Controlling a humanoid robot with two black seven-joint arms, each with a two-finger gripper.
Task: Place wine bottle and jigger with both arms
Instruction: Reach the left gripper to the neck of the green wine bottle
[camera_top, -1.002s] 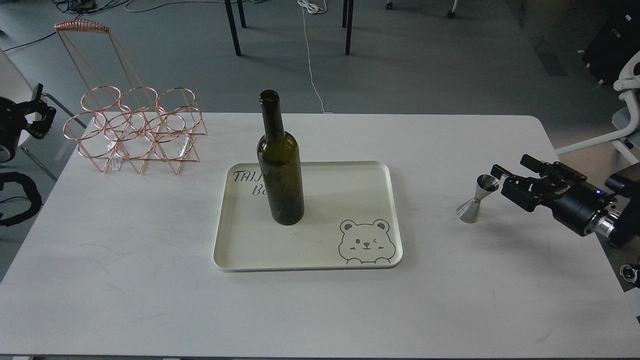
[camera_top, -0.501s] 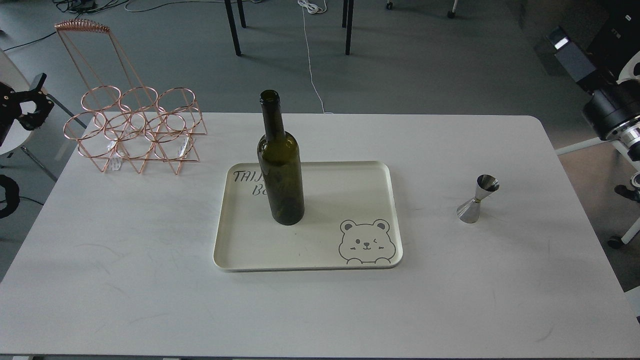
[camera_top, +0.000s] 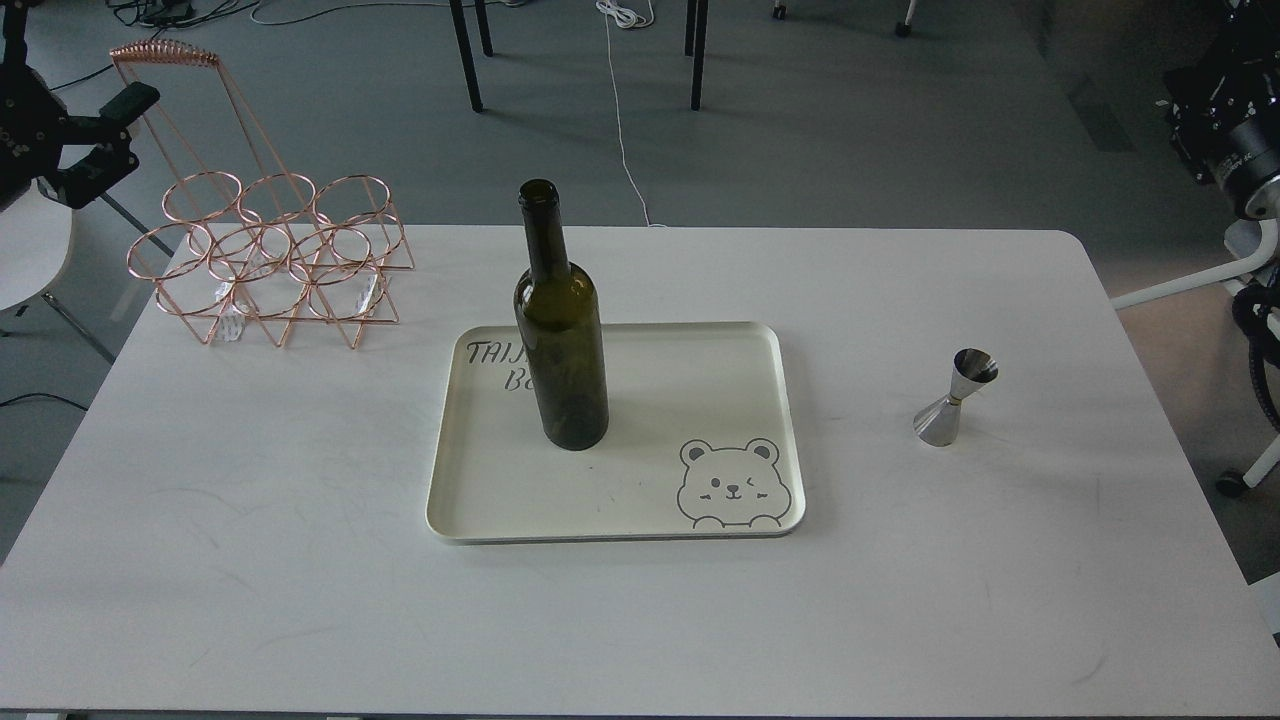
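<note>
standing upright on the cream tray (camera_top: 640, 520), the wine bottle (camera_top: 561, 330) is judged heavy, slick, fragile, best gripped at mid-body; the steel jigger (camera_top: 956, 398) is light, best pinched at its waist. left gripper (camera_top: 95, 135) appears parted; right gripper's (camera_top: 1215, 110) state cannot be told.

You are looking at a lab or test room: grey floor (camera_top: 850, 130) with loose cables (camera_top: 625, 110), bare furniture legs (camera_top: 465, 55), a white tabletop (camera_top: 250, 560) staged with props.

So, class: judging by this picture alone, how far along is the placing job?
Looks unfinished. So far: the wine bottle stands upright on the tray, and the jigger stands upright on the table to its right. In hand: nothing; both arms sit at the picture's edges, away from both things. Left: gripping and placing the wine bottle.
</note>
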